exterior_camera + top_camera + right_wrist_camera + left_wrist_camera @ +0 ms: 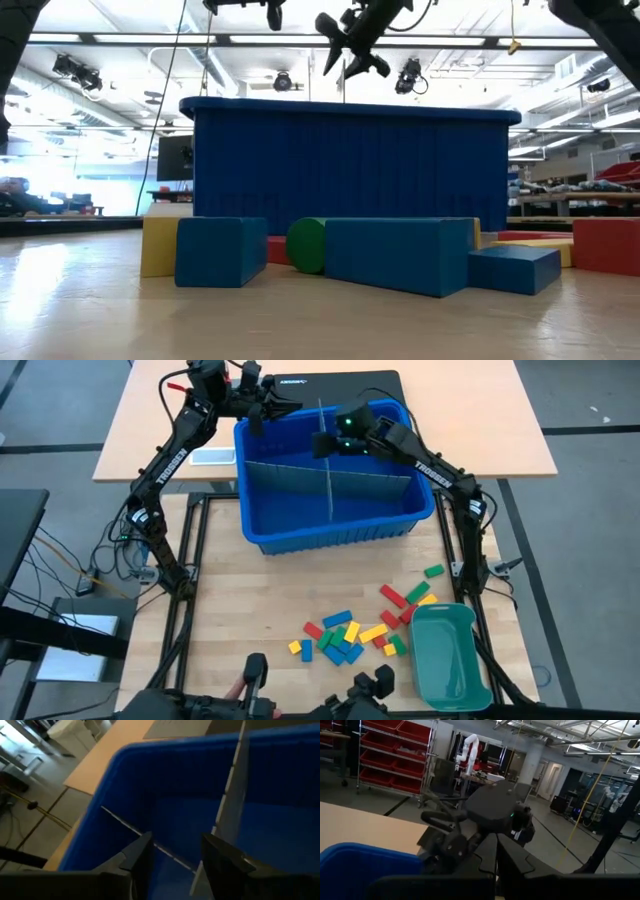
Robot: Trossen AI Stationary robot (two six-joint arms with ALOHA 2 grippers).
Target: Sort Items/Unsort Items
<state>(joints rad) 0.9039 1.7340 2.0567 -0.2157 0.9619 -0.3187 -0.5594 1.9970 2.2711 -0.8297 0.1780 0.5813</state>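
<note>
Dozens of blocks (345, 635) lie loose on the table beside the teal tray (450, 657) | right gripper (172, 857) – fingers parted, empty, over the blue bin (330, 485) | left gripper (262, 410) clenched, empty, at bin's rim | blocks look light, rigid, smooth – pinch across the short sides

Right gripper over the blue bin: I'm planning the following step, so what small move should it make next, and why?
Probably move lower into the blue bin and close there. The right gripper hangs above the blue bin beside the grey divider, fingers apart with nothing between them, while many blocks lie unsorted near the teal tray.
</note>
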